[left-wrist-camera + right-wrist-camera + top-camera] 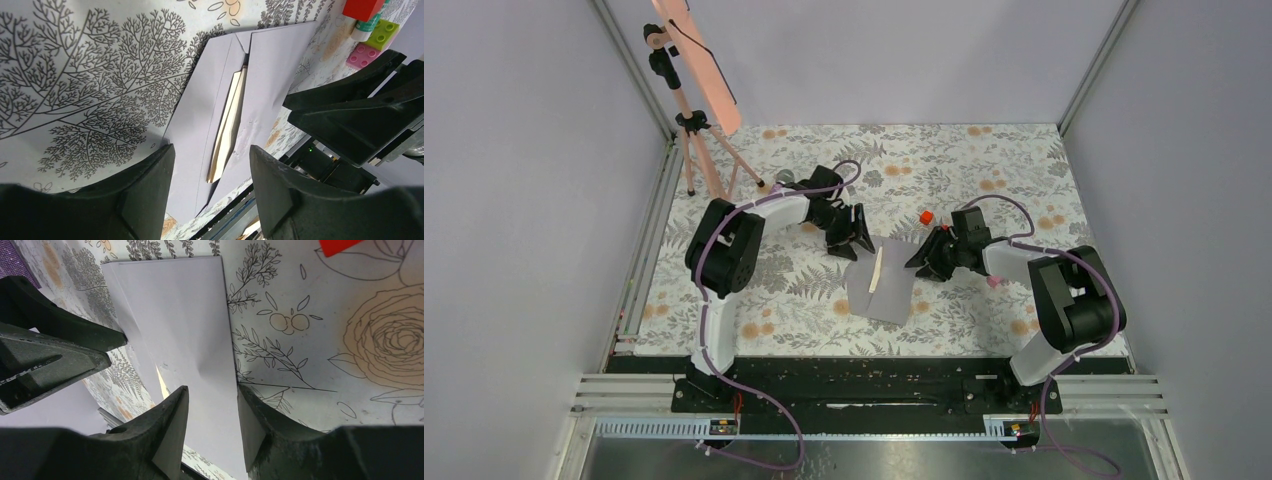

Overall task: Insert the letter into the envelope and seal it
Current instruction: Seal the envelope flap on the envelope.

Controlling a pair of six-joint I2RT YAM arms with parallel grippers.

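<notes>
The grey-lilac envelope (886, 292) lies flat mid-table with its flap folded partly over. A cream strip of the letter (876, 270) shows in the slot between body and flap, the remainder hidden inside. In the left wrist view the letter (229, 127) sits edge-on inside the envelope (205, 105). My left gripper (854, 243) is open at the envelope's far left edge, nothing between its fingers (150, 185). My right gripper (926, 264) stands open at the right edge. In its wrist view the jaws straddle the envelope (185, 315), and a sliver of letter (161, 377) shows.
A red block (926, 217) lies just behind the right gripper; the left wrist view shows red (362, 7), green (382, 32) and pink (362, 55) bricks there. A tripod (696, 150) holding a peach panel stands at the back left. Grey walls enclose the floral table.
</notes>
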